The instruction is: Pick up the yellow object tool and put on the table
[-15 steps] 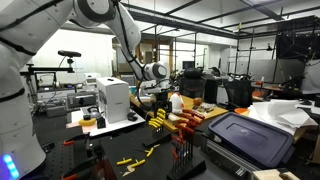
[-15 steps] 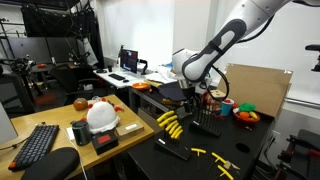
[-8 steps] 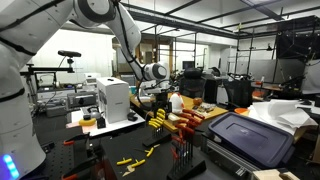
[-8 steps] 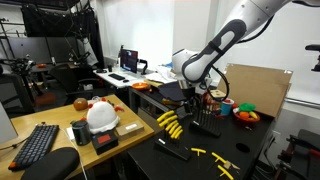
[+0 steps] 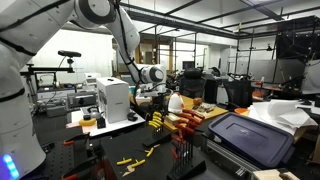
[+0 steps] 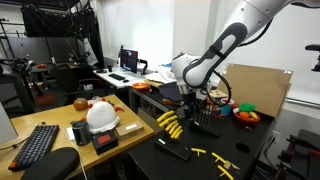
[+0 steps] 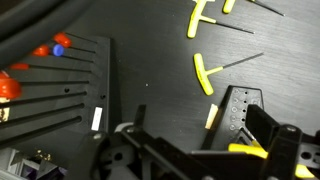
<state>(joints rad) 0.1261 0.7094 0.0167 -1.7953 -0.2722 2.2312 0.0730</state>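
A yellow T-handle tool stands with its thin metal shaft in a small black holder. Its handle is close under my wrist camera. My gripper hangs over this holder with its jaws wide apart. The yellow handle lies between them, right beside the right finger. Whether that finger touches the handle is unclear. In both exterior views the gripper hovers low over the black table, just above a bunch of yellow-handled tools.
Loose yellow T-handle keys lie on the black table. A slotted rack holds red and blue handles. Red-handled tools, a dark blue bin, a white box, a white hard hat and a keyboard stand around.
The wrist and gripper have shifted slightly sideways over the tool holder. The tools on the table have not moved.
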